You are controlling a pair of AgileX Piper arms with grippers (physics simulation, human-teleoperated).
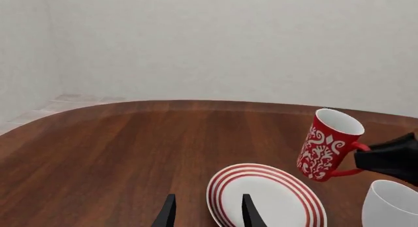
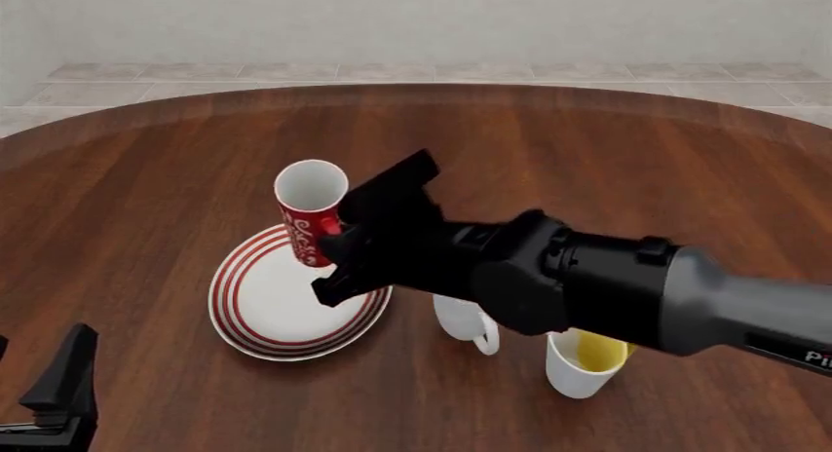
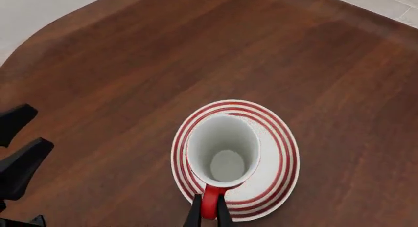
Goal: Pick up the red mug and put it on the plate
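Red mug (image 2: pixel 310 210) was held tilted above the plate (image 2: pixel 276 311), its handle pinched by the right jaws; left jaws were spread.

Front view: high, arms' side, facing forward-down.
Left wrist: low, far off.
Right wrist: close overhead.
Shared: plate (image 2: pixel 267 316), red mug (image 1: pixel 325 145).

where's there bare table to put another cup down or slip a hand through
Bare wood lies along the far edge of the table and across its left side, between the plate and left gripper. It's crowded near right: white mug, yellow-lined mug, right gripper holding the red mug.
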